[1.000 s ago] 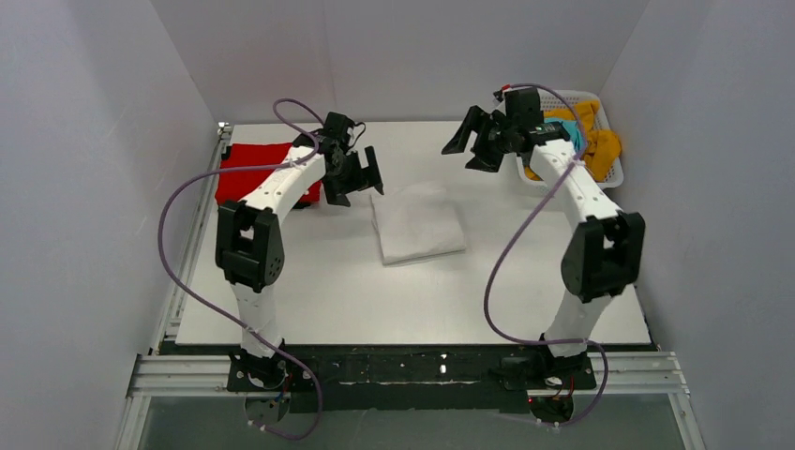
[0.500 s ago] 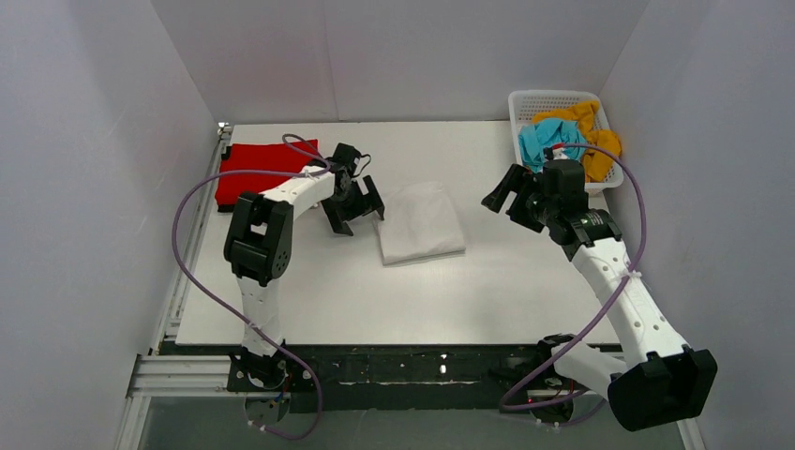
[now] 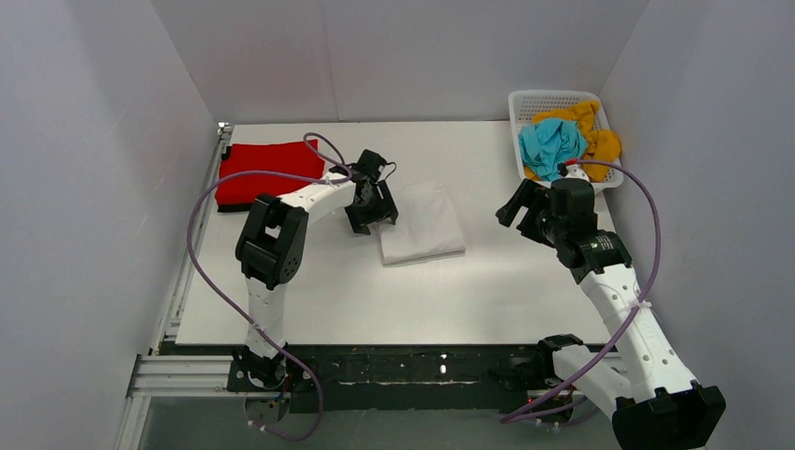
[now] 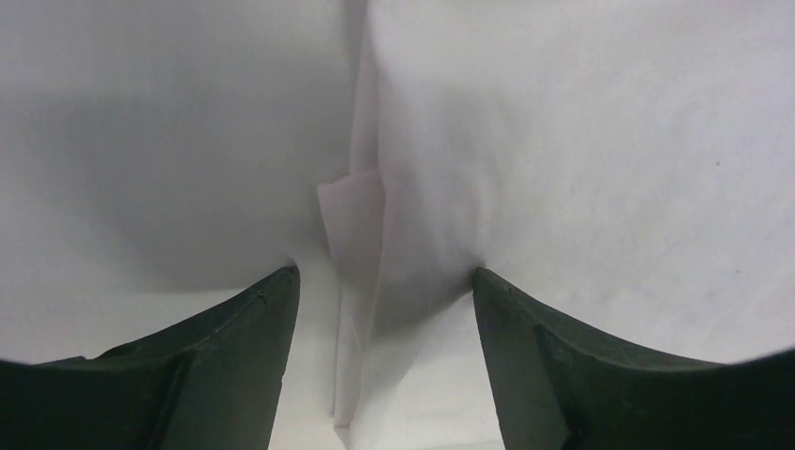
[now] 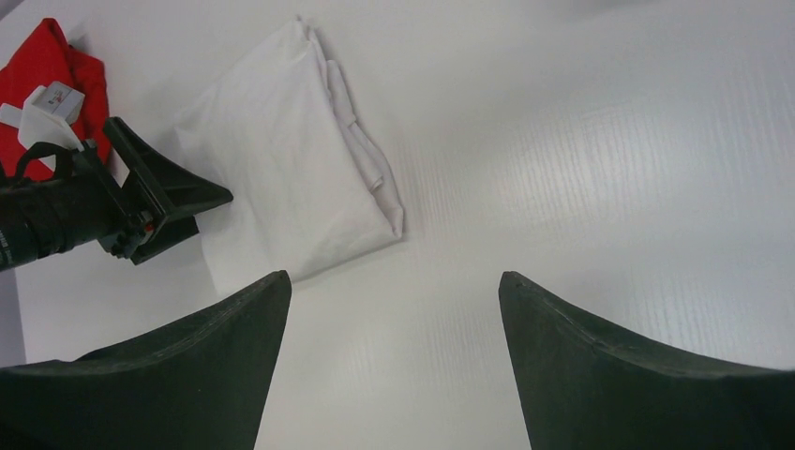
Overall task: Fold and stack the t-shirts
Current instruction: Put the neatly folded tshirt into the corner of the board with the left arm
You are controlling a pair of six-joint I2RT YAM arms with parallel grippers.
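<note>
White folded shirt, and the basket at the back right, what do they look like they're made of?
White shirt: soft cloth, probably a cotton-like knit, with a matt finish; its stacked layers crease and sag gently at the folded edge in the wrist views. Basket: most likely moulded plastic, white; its walls hold a stiff, regular lattice of holes, though its sheen is too small to judge.

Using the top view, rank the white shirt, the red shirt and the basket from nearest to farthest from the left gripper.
Measured from the left gripper:
1. White shirt: folded mid-table, its edge right at the fingertips.
2. Red shirt: folded, back toward the far left edge.
3. Basket: far right corner, across the table.
</note>
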